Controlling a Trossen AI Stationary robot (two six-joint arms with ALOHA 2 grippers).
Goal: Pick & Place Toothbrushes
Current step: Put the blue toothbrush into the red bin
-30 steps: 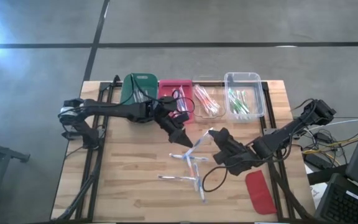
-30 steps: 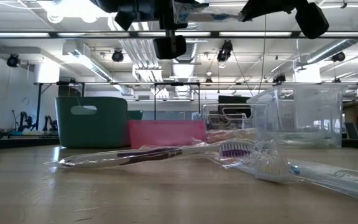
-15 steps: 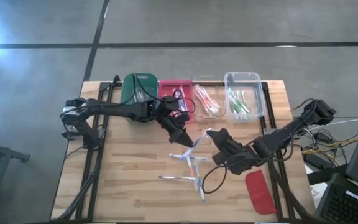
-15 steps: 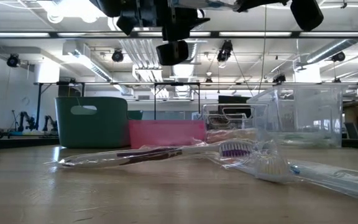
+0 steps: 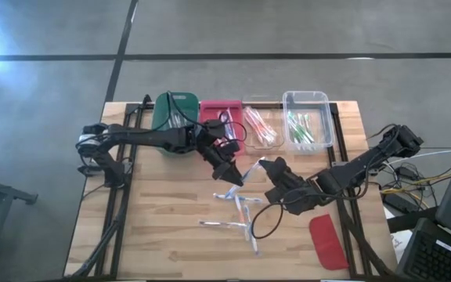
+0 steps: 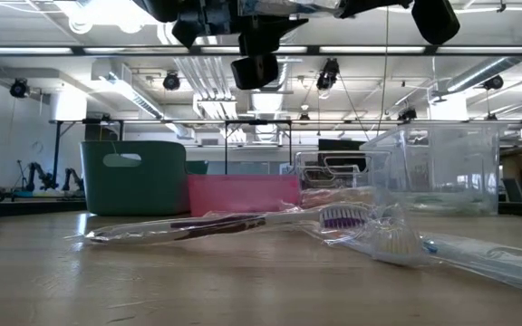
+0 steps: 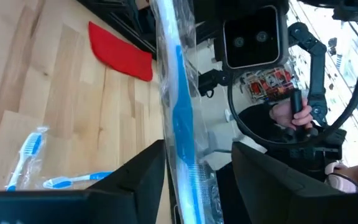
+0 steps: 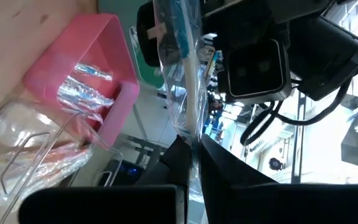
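Observation:
A blue toothbrush in a clear wrapper (image 5: 249, 174) hangs in the air over the table's middle, between my two grippers. My right gripper (image 5: 263, 166) is shut on it. My left gripper (image 5: 232, 174) is open; in the left wrist view its fingers stand on either side of the wrapped brush (image 7: 178, 118). Several more wrapped toothbrushes (image 5: 238, 211) lie flat on the wood below, crossing one another (image 6: 243, 222). My right gripper pinches the wrapped toothbrush between its two fingers at the brush's near end (image 8: 191, 134). The fingers lie roughly across the brush, which runs on past them toward the left gripper, clear of the table. My left gripper: whether a finger (image 7: 143, 177) touches the wrapper (image 7: 166, 93), I cannot tell.
Along the far edge stand a green bin (image 5: 174, 113), a pink bin (image 5: 221, 117), a clear bin with pink and orange brushes (image 5: 261, 127) and a clear bin with green ones (image 5: 308, 125). A flat red lid (image 5: 327, 241) lies at the near right.
My left wrist has rolled a little. The wrapped toothbrush stays aloft between the two grippers.

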